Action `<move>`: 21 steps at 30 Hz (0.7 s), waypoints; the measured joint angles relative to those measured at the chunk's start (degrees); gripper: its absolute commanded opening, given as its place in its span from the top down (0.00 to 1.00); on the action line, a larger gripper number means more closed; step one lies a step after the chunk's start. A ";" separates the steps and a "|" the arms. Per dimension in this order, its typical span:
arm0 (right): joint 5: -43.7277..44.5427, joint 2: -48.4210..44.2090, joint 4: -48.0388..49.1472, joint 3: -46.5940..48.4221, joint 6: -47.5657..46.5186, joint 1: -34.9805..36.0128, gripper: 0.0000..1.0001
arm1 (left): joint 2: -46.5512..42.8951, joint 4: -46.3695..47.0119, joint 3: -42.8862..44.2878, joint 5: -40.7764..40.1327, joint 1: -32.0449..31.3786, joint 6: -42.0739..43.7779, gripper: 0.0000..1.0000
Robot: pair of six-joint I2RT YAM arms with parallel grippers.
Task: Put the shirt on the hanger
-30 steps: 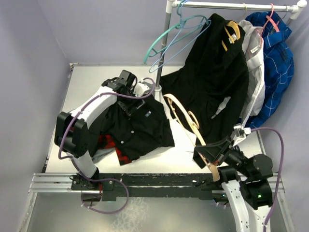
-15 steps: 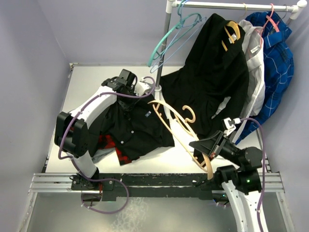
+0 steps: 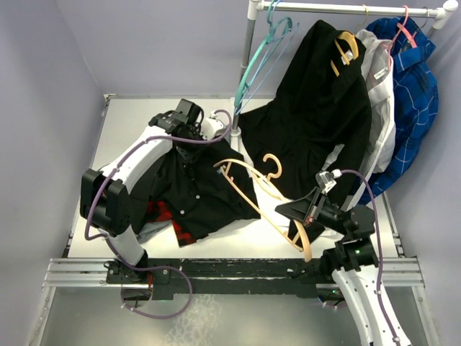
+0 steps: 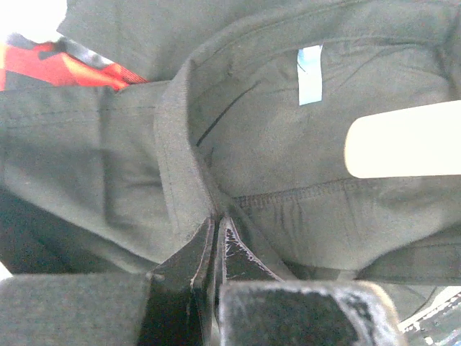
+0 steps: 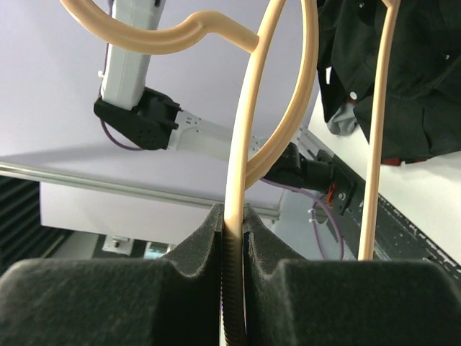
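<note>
Just beyond the left gripper (image 4: 215,225), pinched shut on the shirt (image 4: 274,144) collar, the hanger (image 4: 403,138) clamped in the right gripper (image 5: 232,216) should be slid inside.

Lavender walls (image 3: 43,108); white table (image 3: 133,119); garment rail (image 3: 324,8), perhaps steel.

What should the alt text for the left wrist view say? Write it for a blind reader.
The left claw is shut on the black shirt at its collar, seen close up. Inside the collar sits a small pale neck label, and a strip of red-and-black plaid shirt shows at upper left.
</note>
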 measured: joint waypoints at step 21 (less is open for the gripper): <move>9.81 31.45 21.84 7.78 -0.24 13.81 1.00 | -6.71 -3.06 8.74 3.91 0.00 -1.05 1.00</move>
